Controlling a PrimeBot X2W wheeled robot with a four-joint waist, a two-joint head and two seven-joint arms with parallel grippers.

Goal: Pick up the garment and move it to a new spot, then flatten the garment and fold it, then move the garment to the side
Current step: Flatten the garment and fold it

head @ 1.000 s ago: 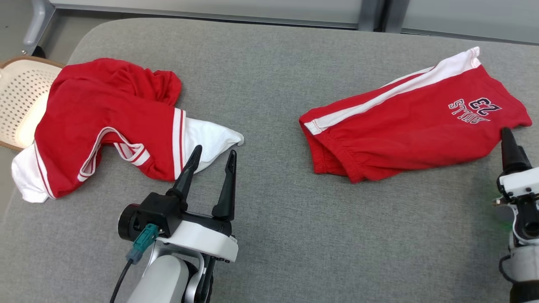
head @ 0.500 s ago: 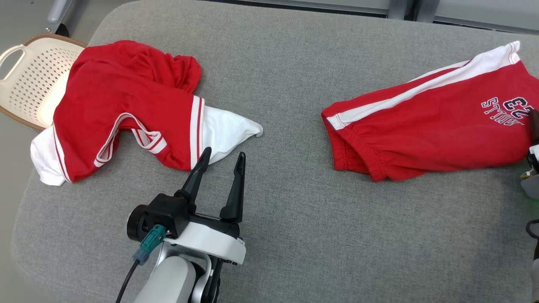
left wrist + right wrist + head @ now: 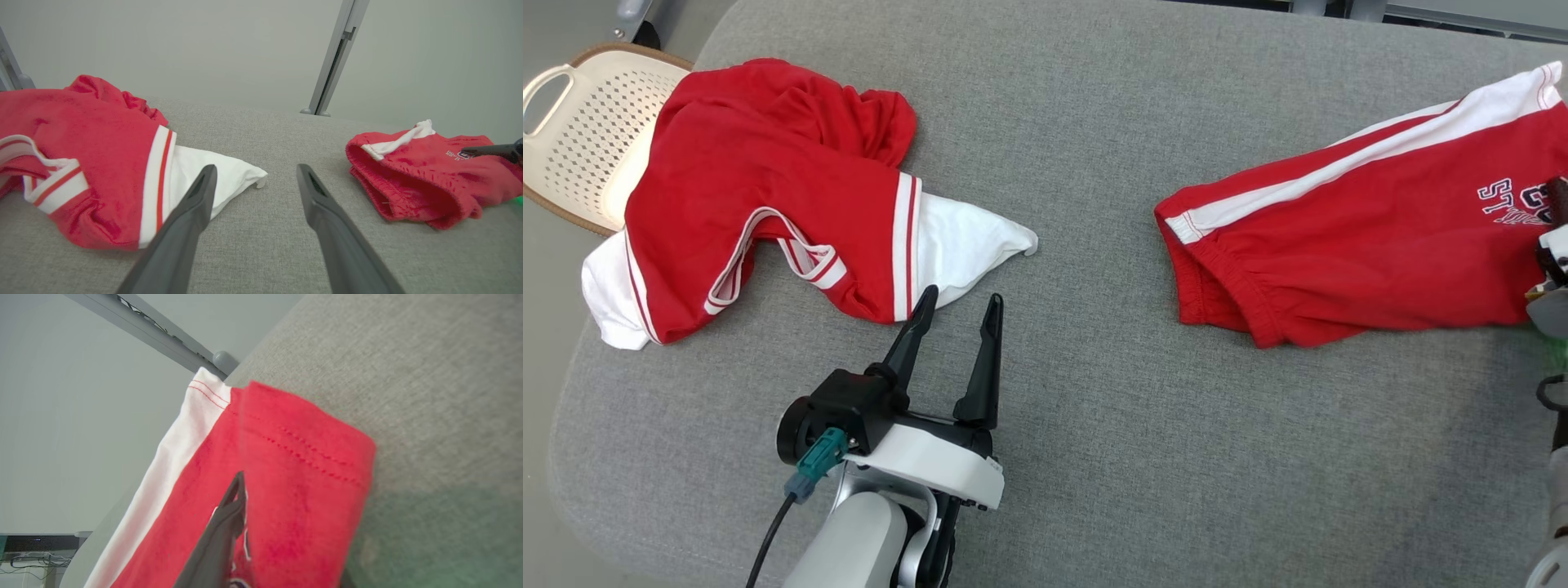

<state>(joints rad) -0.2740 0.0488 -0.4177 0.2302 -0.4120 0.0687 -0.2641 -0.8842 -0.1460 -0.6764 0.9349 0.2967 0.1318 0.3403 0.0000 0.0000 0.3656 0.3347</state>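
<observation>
Finds the red shorts (image 3: 1339, 261) lying on the right part of the grey padded top (image 3: 1094, 457). Shows the white side stripe toward the top's far edge, the elastic waistband toward its middle and the lettered leg end at its right edge. Leaves the shorts partly folded over, not flattened.

Places the right gripper (image 3: 1558, 204) at that same right edge of the top, over the navy lettering. Shows, from the right wrist, one dark finger (image 3: 229, 522) lying along the red cloth close to the stitched hem. Cannot tell a firm clamp on the fabric from mere contact there.

Places the left gripper (image 3: 961, 296) above the near-left part of the top, fingers spread wide apart with nothing between them. Puts its tips just short of the white sleeve of a red-and-white jersey (image 3: 768, 188), without clear contact.

Finds that jersey crumpled on the far-left part of the top, well apart from the shorts. Shows it spilling over the top's left edge onto a cream perforated basket (image 3: 580, 147) just beside the top.
</observation>
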